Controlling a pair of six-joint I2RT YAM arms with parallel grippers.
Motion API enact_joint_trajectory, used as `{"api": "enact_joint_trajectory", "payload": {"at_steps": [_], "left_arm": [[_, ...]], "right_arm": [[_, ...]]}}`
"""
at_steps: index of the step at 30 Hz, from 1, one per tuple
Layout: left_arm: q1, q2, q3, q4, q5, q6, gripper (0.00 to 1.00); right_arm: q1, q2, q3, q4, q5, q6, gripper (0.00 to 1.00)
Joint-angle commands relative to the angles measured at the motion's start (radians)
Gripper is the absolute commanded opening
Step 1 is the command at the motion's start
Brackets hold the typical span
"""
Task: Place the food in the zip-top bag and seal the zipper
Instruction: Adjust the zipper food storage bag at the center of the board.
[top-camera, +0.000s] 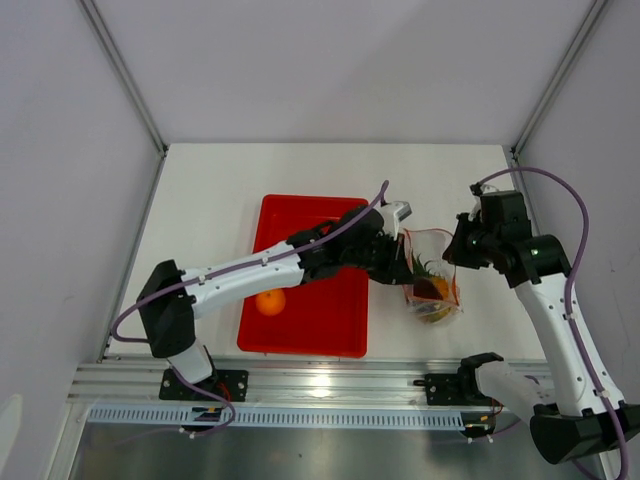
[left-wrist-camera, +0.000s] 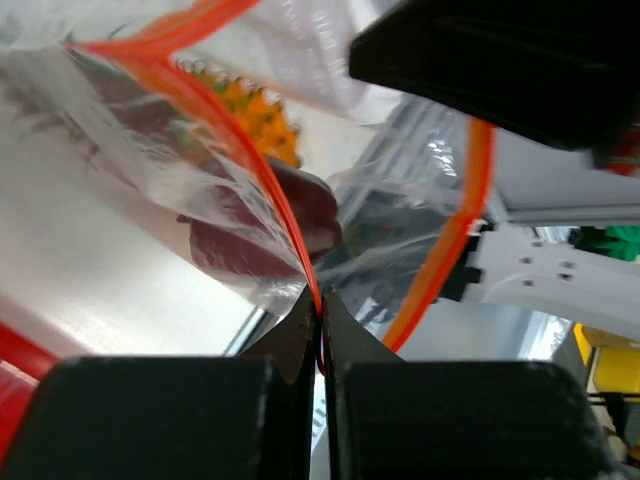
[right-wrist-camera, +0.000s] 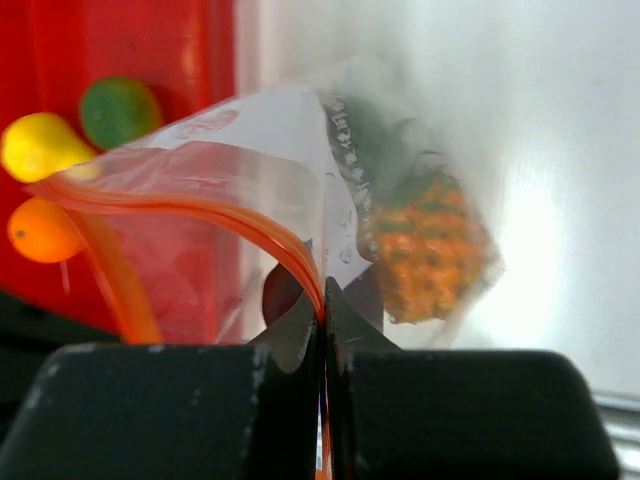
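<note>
Red-orange zipper (left-wrist-camera: 283, 215) nipped by left pincer (left-wrist-camera: 320, 325), right pincer (right-wrist-camera: 322, 318).

No legible word, brand or number appears in any view; faint dark print on the zip-top bag (right-wrist-camera: 280, 190) is too blurred to read. A pale red mark beside that print is likewise unreadable.

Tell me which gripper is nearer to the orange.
Left. The left gripper pinches the bag on the tray side, toward the orange; the right gripper pinches its far side.

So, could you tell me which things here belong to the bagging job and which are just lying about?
Job: zip-top bag, zipper, pineapple, dark red fruit, orange, pear, green fruit, left pincer, right pincer.
Lying about: red tray.
</note>
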Motion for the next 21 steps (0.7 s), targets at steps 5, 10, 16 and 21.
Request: {"api": "enact_joint_trajectory", "payload": {"at_steps": [5, 10, 16, 21], "left_arm": [[-0.01, -0.039, 0.172, 0.087, 0.154, -0.025, 0.01], [-0.029, -0.056, 0.1, 0.122, 0.163, -0.056, 0.0], [-0.029, -0.07, -0.112, 0.215, 0.148, -0.123, 0.0], [0.006, -0.018, -0.116, 0.133, 0.119, -0.059, 0.01]], "right_arm": [[-0.013, -0.058, 0.247, -0.139, 0.254, 0.001, 0.0], [-0.011, -0.042, 0.352, -0.195, 0.147, 0.033, 0.0], [0.006, -0.056, 0.117, -0.066, 0.134, 0.058, 0.0], [0.009, 0.023, 0.016, -0.015, 0.168, 0.023, 0.0]]}}
